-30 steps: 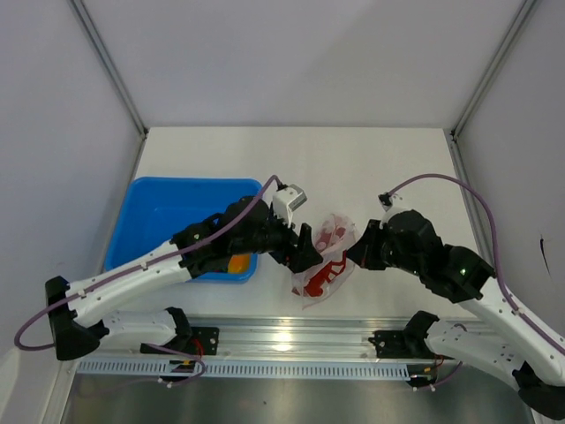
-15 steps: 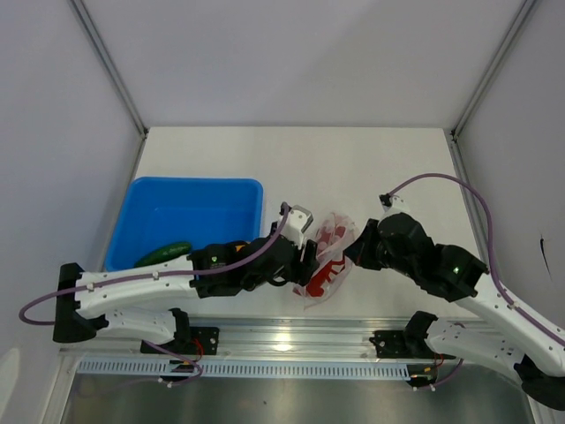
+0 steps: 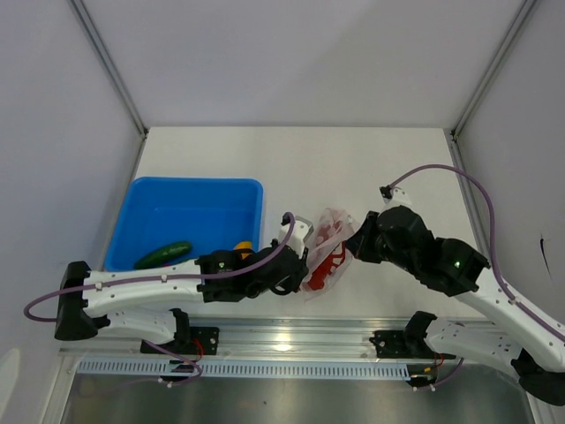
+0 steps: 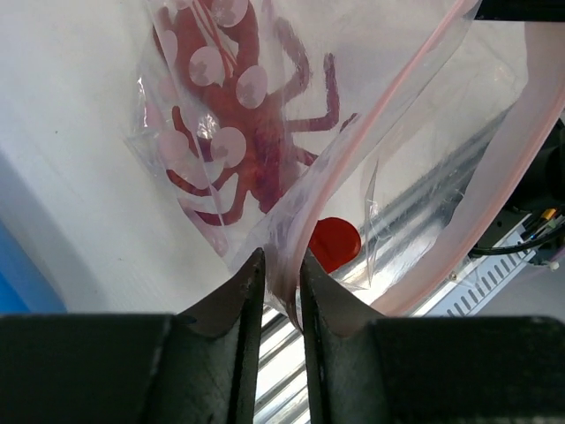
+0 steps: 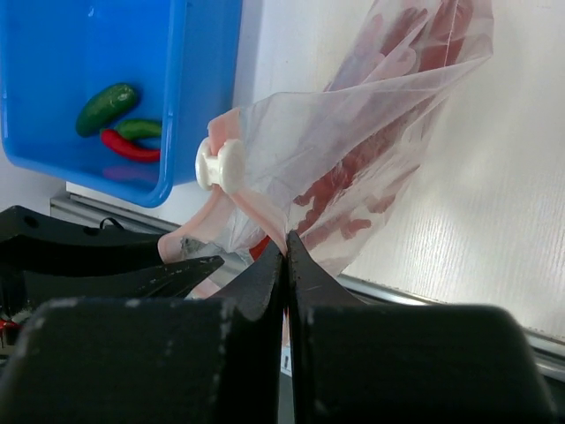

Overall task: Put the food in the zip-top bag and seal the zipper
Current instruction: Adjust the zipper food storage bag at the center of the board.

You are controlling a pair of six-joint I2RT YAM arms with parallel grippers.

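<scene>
left gripper (image 4: 281, 281): we see it pinching the zip-top bag (image 4: 265, 150) by its zipper (image 4: 530, 132) | right gripper (image 5: 284, 261): pressed together on bag film; red chili (image 5: 131, 147) in blue tray (image 5: 53, 53) ahead-left

one zip-top bag (image 3: 331, 250), one blue tray (image 3: 194, 183)

the top view looks steeply down from above the near edge of the table (image 3: 371, 159), far enough to hold all of it. each wrist view looks out along its own fingers (image 4: 237, 309), very near the bag (image 4: 256, 141); the right one also has the tray (image 5: 205, 79) in its upper left. all three views share the bag.
</scene>
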